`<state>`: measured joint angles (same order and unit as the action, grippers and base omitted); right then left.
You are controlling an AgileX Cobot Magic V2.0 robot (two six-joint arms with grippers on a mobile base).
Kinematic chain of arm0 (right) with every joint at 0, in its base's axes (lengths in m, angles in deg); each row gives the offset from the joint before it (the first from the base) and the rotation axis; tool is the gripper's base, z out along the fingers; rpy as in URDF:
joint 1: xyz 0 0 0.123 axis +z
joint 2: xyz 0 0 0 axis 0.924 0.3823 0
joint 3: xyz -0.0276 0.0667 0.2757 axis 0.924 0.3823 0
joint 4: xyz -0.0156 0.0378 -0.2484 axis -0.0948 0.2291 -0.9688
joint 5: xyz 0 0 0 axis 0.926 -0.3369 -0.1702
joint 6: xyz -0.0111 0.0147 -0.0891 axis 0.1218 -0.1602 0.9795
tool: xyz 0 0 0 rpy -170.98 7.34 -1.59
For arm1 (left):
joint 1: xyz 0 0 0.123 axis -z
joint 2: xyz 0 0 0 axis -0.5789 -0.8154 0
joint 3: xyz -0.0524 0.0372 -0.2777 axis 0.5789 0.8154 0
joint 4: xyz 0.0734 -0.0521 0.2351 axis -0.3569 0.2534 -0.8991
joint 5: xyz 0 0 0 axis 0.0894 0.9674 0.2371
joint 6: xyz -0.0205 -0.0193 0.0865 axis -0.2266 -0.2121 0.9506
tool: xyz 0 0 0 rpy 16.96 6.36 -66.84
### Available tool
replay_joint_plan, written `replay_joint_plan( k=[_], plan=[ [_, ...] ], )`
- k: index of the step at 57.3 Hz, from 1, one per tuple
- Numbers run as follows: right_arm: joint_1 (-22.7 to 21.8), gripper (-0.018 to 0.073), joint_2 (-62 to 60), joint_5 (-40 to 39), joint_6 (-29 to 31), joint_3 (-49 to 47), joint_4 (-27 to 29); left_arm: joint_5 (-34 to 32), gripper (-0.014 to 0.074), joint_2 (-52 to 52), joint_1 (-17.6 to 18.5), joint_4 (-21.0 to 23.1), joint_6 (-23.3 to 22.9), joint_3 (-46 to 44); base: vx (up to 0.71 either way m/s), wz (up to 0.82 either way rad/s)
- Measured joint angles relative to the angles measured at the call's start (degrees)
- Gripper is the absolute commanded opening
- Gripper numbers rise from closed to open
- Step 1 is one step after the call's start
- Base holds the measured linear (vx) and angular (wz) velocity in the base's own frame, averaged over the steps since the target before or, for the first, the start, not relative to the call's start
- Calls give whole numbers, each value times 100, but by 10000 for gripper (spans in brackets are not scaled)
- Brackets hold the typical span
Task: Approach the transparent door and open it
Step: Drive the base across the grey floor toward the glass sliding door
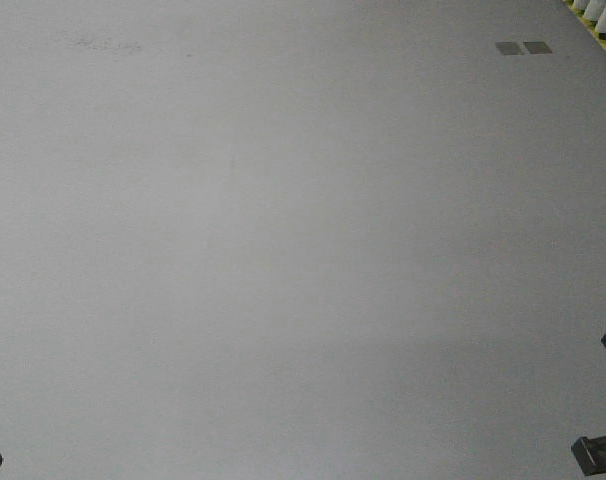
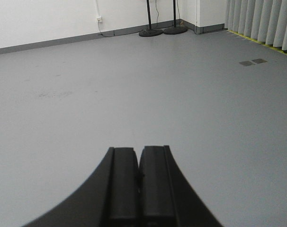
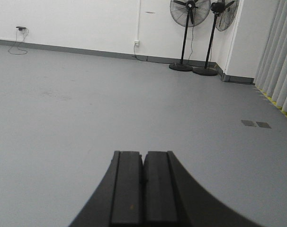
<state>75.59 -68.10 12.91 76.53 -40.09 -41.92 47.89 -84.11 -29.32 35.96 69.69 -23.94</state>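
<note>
The transparent door is out of view in every frame. My left gripper (image 2: 138, 149) is shut, its two black fingers pressed together with nothing between them, pointing out over bare grey floor. In the right wrist view my right gripper (image 3: 143, 153) is shut the same way and holds nothing. The front view looks down on plain grey floor (image 1: 283, 250); only black bits of the robot show at its bottom left and bottom right corners.
Two pedestal fans (image 3: 190, 12) stand in the far corner by the white wall, their round bases (image 2: 151, 32) on the floor. Grey vertical blinds (image 3: 281, 52) with a yellow floor strip line the right side. Two small floor plates (image 1: 523, 47) lie ahead on the right.
</note>
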Motion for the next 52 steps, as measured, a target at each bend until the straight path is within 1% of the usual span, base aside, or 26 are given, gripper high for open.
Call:
replay_joint_plan(
  k=[52],
  plan=[
    [0, 1, 0, 0, 0, 0, 0, 0, 76, 0, 0, 0, 0, 0, 0, 1]
  ],
)
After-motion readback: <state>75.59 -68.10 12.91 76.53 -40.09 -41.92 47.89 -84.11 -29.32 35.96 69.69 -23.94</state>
